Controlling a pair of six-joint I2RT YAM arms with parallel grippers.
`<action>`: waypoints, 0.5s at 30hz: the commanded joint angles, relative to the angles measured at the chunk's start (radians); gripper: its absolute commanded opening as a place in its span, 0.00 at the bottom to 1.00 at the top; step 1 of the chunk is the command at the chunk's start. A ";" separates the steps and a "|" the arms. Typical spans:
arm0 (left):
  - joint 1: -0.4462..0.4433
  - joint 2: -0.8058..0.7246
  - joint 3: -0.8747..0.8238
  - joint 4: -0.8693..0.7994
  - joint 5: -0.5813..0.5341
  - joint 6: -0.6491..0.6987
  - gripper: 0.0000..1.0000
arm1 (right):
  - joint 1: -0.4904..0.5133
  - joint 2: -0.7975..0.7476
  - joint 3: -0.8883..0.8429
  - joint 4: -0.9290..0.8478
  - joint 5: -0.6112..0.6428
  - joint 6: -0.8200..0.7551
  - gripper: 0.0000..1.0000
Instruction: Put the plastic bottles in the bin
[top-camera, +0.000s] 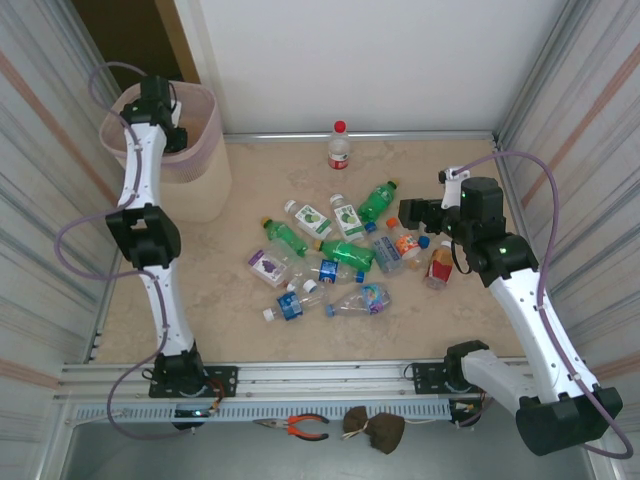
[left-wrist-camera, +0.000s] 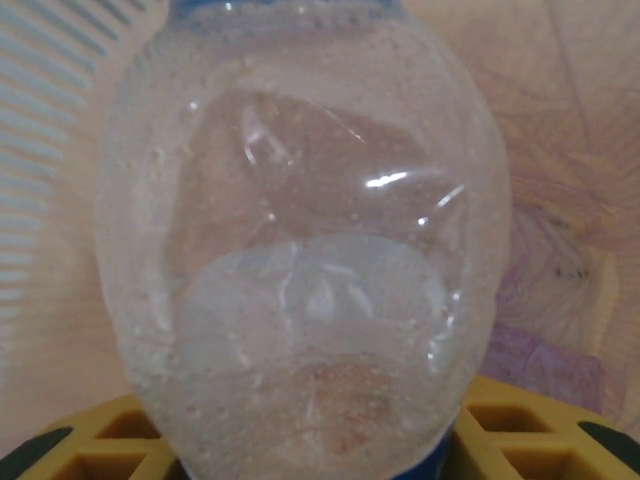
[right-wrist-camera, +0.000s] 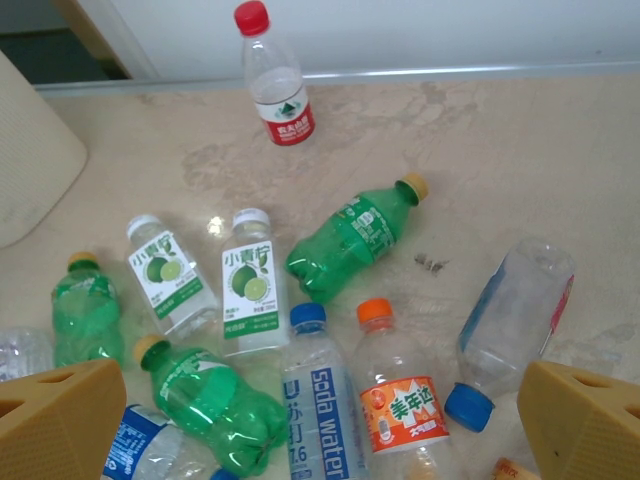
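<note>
Since loose bottles (top-camera: 330, 255) lie heaped on the worktop (top-camera: 230, 320), right pincer (right-wrist-camera: 320, 390) hangs well above them, spread wide and empty, likely lining up a pick. Farther off, left pincer (left-wrist-camera: 315, 455) grips a clear bottle (left-wrist-camera: 300, 250) over the bin (top-camera: 205, 165) mouth, apparently for dropping. One red-capped bottle (top-camera: 339, 147) stands alone at the far edge.

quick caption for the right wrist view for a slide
Open right gripper hovering over scattered plastic bottles on the table, one red-capped bottle standing upright by the far wall.

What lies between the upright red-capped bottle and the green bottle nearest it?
Nothing: bare tabletop separates the red-capped bottle from the green bottle, seen in the right wrist view.
</note>
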 joint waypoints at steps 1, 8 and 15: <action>0.008 0.042 0.039 -0.048 0.066 -0.029 0.48 | 0.008 -0.006 0.022 -0.005 0.018 -0.021 0.99; 0.023 0.109 0.050 -0.101 0.122 -0.050 0.51 | 0.008 -0.003 0.020 -0.005 0.014 -0.020 0.99; 0.028 0.115 0.031 -0.127 0.154 -0.077 0.59 | 0.008 0.001 0.025 -0.003 0.006 -0.021 0.99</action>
